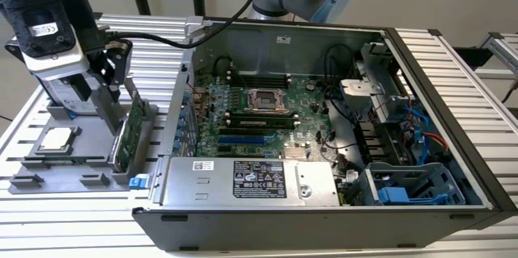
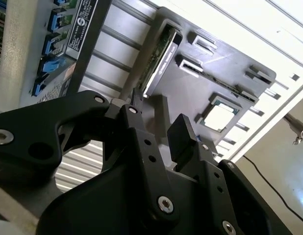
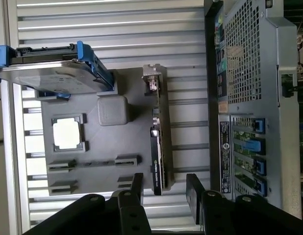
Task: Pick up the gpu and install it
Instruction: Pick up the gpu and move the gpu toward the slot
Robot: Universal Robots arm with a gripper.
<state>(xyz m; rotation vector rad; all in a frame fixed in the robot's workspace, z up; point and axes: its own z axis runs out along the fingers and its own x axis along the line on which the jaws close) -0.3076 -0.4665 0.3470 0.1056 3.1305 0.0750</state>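
The gripper [image 1: 120, 85] is seen low over a grey tray [image 1: 73, 176] at the exterior view's left, just beside the open computer case [image 1: 292, 36]. Its jaws are spread apart and nothing is clasped between them.

The gpu [image 1: 128, 133] is stood on its long edge in a slot of the tray, along the side nearest the case, and a green face can be made out on it. In the first wrist view the card is shown edge-on, with its silver bracket [image 3: 151, 78] at the end far from the gripper. The near end is lined up with the gap between the two black fingers [image 3: 138, 183] (whether either finger touches the card cannot be told). The same alignment is shown in the second wrist view, where the gpu [image 2: 159, 54] runs away from the gap between the fingers.

Three other parts are carried by the tray, one of them a thin memory stick. A square silver processor [image 3: 67, 134] is seated flat in its recess, well apart from the card, and a hard drive [image 3: 43, 78] in a blue frame is propped at the far end.

Tray and case are both set on a slatted metal table [image 1: 453, 51]. The motherboard [image 1: 242, 112] is exposed inside the case.
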